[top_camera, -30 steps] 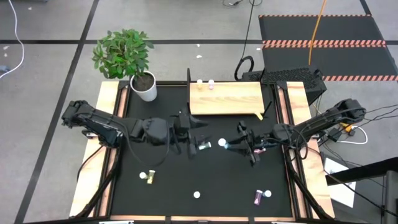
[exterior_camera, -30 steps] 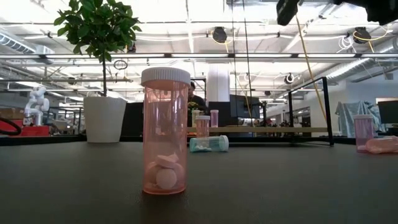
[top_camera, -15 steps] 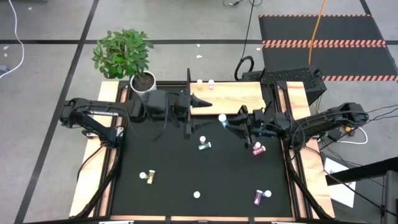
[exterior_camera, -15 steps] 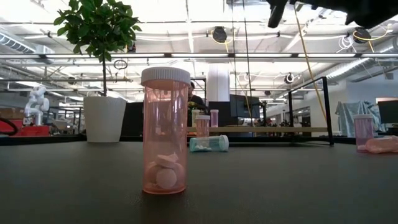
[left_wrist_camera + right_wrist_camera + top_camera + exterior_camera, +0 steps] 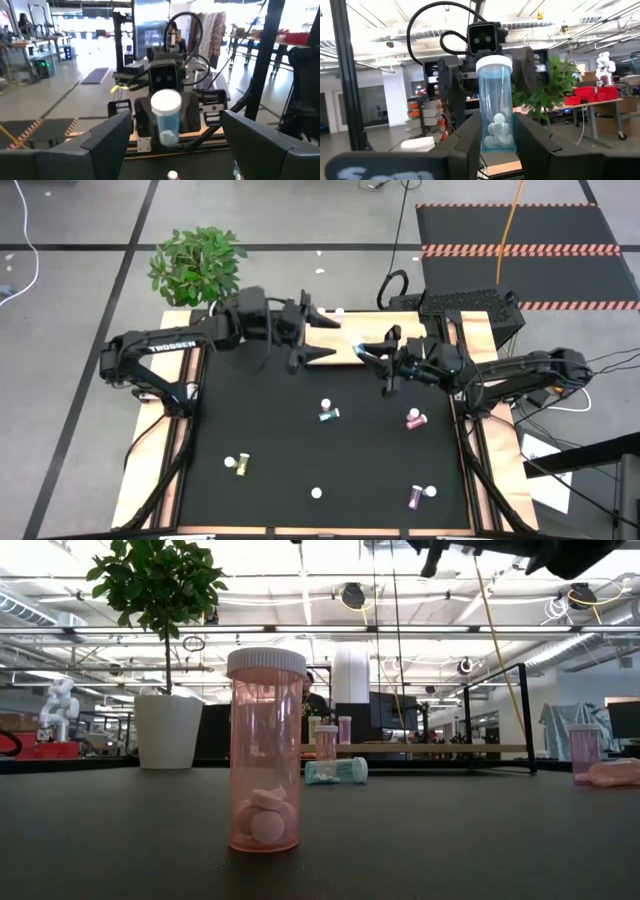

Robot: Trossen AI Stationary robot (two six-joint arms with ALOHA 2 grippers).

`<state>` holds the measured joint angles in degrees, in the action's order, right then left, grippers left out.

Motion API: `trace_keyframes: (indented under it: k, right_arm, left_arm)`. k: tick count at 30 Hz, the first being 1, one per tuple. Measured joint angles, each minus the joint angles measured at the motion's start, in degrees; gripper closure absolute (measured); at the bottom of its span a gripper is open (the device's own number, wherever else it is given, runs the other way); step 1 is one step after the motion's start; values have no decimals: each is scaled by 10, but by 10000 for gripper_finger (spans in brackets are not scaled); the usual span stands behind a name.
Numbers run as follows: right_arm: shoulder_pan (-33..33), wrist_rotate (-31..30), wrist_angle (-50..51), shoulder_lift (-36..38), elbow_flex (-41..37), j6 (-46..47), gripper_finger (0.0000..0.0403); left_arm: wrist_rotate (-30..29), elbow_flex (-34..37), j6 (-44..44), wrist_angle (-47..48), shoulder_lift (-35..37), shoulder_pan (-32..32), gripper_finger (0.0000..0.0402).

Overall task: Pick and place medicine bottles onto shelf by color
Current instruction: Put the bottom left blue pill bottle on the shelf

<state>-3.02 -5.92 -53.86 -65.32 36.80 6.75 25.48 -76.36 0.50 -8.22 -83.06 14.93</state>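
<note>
Two grippers, both raised over the light-wood shelf (image 5: 365, 337) at the far side of the black table (image 5: 270, 440). Right gripper (image 5: 372, 355): fingers pinched on a teal-blue medicine bottle (image 5: 495, 104) with a white cap, held upright with white pills visible inside; it hangs over the shelf's front edge, right of centre, and the same bottle shows in the left wrist view (image 5: 166, 115), facing the opposite arm. Left gripper (image 5: 322, 337): fingers (image 5: 107, 141) spread wide with nothing between them, over the shelf's left end and pointing toward the right gripper. On the shelf's far edge, near the left gripper, stand two small bottles, one of them magenta (image 5: 339, 312). In front of the shelf on the table: a teal bottle lying on its side (image 5: 327, 412) near the centre; a magenta bottle (image 5: 413, 419) to the right of it; farther from the shelf, a yellow-green bottle (image 5: 239, 464) toward the left, a pink bottle standing upright (image 5: 266, 749) at the near edge, and a purple bottle lying beside a white cap (image 5: 418, 497) toward the right. Left of the shelf, at the table's far corner, a potted plant (image 5: 199, 264) in a white pot (image 5: 167, 731).
</note>
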Motion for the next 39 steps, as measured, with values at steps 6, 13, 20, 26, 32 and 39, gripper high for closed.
trace_keyframes:
  k: [6, 13, 20, 26, 32, 39]
  right_arm:
    - [-12, 1, -13, -27, 23, -6, 305]
    - [-17, 34, -32, -27, 23, 9, 305]
    - [-14, 32, -39, -4, 23, 32, 305]
    - [-25, 29, -23, 2, 23, 0, 305]
    - [-26, 13, -2, 2, 22, -31, 305]
    - [-40, 13, -2, 2, 22, -40, 305]
  left_arm:
    - [2, 0, 18, -46, -1, 2, 91]
    - [-9, 0, 47, -104, -15, -8, 91]
    - [-32, 0, 71, -133, -20, -20, 91]
    - [-40, 0, 69, -102, -21, -17, 92]
    - [-61, 0, 70, -65, -26, -17, 92]
    - [-94, 0, 78, -74, -25, -17, 92]
